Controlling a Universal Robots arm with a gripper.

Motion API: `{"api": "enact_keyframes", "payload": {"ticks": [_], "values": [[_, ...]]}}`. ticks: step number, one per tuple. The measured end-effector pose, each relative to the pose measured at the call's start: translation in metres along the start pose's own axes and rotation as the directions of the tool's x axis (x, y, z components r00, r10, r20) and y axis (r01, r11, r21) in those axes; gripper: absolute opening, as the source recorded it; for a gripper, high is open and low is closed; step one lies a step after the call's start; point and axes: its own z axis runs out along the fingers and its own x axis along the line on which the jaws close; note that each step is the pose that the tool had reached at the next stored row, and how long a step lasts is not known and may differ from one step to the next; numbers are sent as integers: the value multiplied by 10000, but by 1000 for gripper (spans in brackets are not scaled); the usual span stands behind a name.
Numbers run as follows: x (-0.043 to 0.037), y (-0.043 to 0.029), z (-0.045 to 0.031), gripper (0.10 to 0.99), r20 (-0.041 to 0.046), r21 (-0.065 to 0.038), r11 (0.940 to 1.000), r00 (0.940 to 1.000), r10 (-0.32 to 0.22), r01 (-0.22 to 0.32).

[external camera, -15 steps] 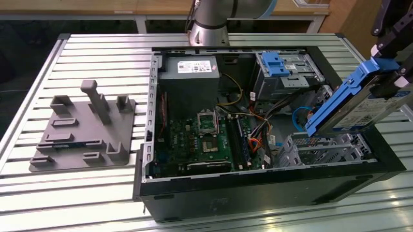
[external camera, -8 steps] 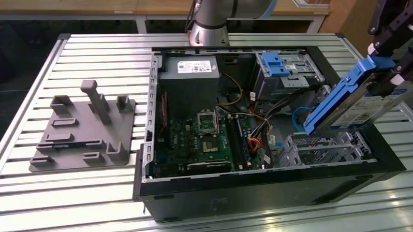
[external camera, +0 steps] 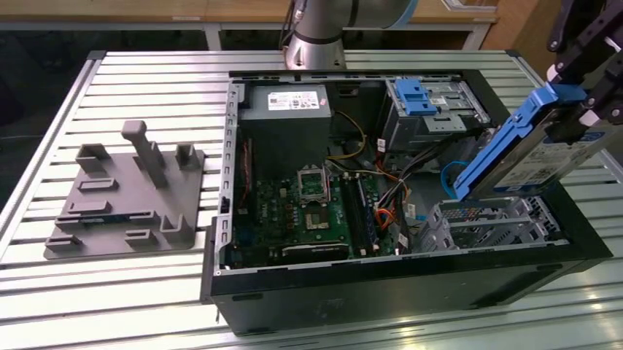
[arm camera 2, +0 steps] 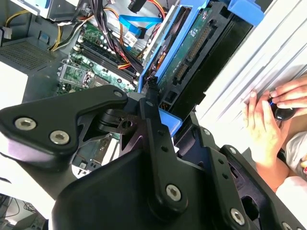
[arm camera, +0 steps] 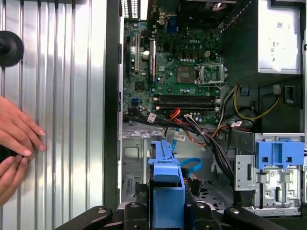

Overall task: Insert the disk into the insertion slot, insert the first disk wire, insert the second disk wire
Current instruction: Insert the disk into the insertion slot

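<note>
Exterior view has the gripper (external camera: 576,124) at the open computer case's (external camera: 389,292) far corner on the exterior view's right, closed on the disk (external camera: 530,157). The disk hangs tilted in its blue caddy, its lower end just over the insertion slot (external camera: 492,222) and its upper end leaning out past the case wall. Whether that lower corner touches the cage cannot be told, and the disk is not seated inside it. Beside the slot, toward the back of the case, stands the taller metal bay (external camera: 433,102) with its blue latch, and a blue cable (external camera: 450,175) curves between the two. The motherboard (external camera: 311,211) lies on the case floor below the power supply (external camera: 287,98). A grey fixture (external camera: 127,197) sits on the slatted bench (external camera: 146,73), well apart from the case on the exterior view's left. In the first wrist view the gripper (arm camera: 168,211) clamps the caddy's narrow edge from both sides, and a person's hands (arm camera: 14,139) rest on the bench outside the case wall.
</note>
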Motion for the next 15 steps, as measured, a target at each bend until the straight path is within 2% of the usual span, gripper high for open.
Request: {"api": "enact_keyframes", "payload": {"ticks": [15], "values": [[4, -6, 77, 361, -3, -31, 10000, 10000, 2, -2]]}}
